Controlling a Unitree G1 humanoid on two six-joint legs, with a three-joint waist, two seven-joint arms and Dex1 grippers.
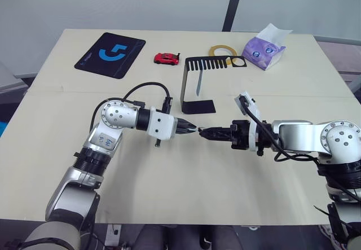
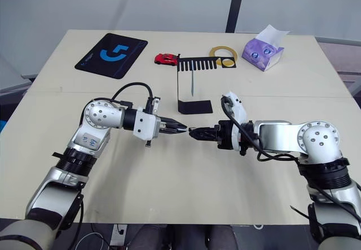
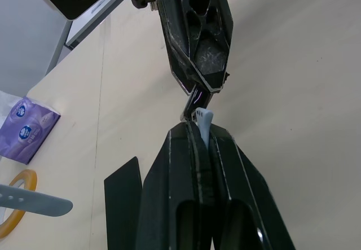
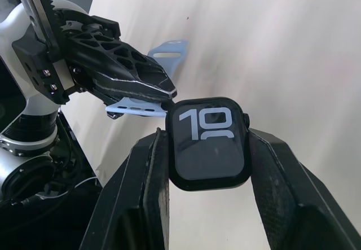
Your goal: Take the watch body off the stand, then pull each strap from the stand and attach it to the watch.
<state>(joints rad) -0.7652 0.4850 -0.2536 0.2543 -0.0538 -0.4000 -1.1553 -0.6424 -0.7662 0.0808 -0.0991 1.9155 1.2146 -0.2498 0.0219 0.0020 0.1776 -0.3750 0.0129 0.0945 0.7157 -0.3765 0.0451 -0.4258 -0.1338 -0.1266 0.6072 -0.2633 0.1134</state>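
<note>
Left eye view: left hand (image 1: 192, 130) and right hand (image 1: 204, 132) meet tip to tip over the surface (image 1: 186, 188), at 6 o'clock from the stand (image 1: 197, 86). The stand sits mid-surface with one strap (image 1: 199, 84) hanging from its comb arm. Mouse pad (image 1: 110, 54) at 10 o'clock of the stand, red toy car (image 1: 166, 58) at 11, tape roll (image 1: 223, 51) and tissue pack (image 1: 264, 49) at 1–2 o'clock.

Left wrist view: left hand clamped on a pale blue strap (image 3: 203, 121), its end poking past the fingertips (image 3: 183, 148), right up against the right hand's tip. The other strap (image 3: 34, 203) shows on the stand.

Right wrist view: right hand pinching the watch body (image 4: 209, 143) between both fingers (image 4: 152, 176), screen showing "10". The left hand's strap (image 4: 135, 108) is at the case's 10 o'clock corner, touching or nearly so.
</note>
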